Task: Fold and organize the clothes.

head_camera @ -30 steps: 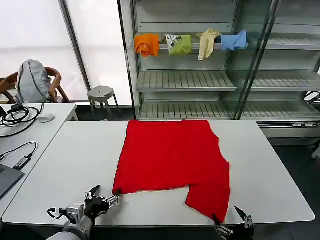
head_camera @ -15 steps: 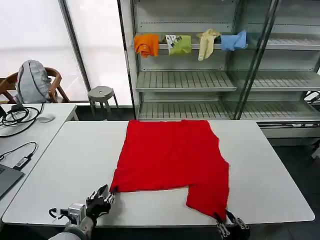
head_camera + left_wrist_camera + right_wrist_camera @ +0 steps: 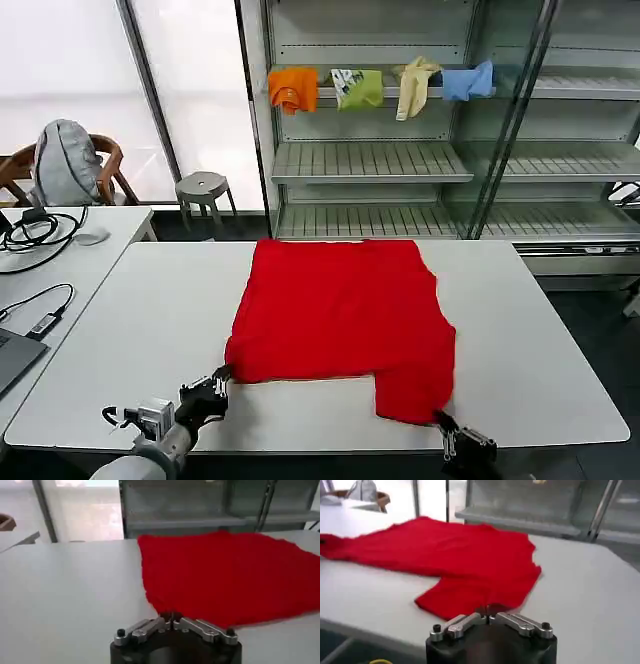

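Observation:
The red T-shirt lies spread, plain side up, across the middle of the white table. Its near left corner is pinched in my left gripper, which is raised a little above the table near the front edge. In the left wrist view the left gripper is shut on the cloth's edge, with the T-shirt stretching away beyond it. My right gripper is shut on the near right corner at the table's front edge. The right wrist view shows the right gripper closed on the T-shirt.
A metal shelf rack stands behind the table with small orange, green, cream and blue garments hanging on it. A side desk with cables is at the left, a stool behind.
Both grippers closed on the shirt's near corners. The left rose slightly at the left corner, the right at the right corner. The near hem has drawn slightly back.

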`<state>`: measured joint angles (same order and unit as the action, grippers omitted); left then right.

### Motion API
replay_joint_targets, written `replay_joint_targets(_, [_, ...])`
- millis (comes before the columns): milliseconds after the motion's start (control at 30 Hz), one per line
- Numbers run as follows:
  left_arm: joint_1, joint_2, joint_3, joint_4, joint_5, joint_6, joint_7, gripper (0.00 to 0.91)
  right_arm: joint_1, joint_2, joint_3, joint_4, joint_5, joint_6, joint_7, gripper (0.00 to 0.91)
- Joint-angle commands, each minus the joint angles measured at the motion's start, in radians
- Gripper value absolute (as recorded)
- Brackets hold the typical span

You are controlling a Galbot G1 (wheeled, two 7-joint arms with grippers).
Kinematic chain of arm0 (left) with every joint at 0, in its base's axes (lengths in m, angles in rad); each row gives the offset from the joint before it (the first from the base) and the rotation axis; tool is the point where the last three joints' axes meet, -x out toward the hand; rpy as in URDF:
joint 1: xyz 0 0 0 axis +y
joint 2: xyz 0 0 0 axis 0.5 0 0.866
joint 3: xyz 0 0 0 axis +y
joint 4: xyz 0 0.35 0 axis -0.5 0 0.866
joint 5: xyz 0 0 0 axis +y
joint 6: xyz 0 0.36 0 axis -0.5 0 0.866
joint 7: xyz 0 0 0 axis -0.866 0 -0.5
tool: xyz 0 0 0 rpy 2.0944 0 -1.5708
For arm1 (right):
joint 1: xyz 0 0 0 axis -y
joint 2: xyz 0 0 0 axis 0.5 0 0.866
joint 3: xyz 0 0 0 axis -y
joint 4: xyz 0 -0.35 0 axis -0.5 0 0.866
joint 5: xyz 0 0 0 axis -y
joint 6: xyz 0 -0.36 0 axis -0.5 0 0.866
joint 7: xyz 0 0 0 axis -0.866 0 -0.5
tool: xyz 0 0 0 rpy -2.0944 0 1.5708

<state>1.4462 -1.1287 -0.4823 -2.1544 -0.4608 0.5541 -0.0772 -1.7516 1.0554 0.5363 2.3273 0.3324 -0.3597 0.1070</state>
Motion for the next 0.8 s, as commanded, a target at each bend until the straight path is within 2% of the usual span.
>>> replay_joint_targets(33, [-0.178, -0.032, -0.002, 0.071, -0.106, -0.008, 0.028, 0.0, 0.282, -0.012, -0.01, -0.067, 0.072, -0.036, 0.021, 0.0])
replay_joint_targets(333, [-0.267, -0.023, 0.015, 0.186, -0.148, -0.011, 0.03, 0.01, 0.492, -0.011, -0.08, -0.238, 0.06, -0.034, 0.006, 0.0])
replay_joint_targets(800, [-0.365, -0.033, 0.068, 0.343, -0.191, -0.055, 0.036, 0.01, 0.636, 0.013, -0.178, -0.414, 0.061, -0.044, -0.003, 0.0])
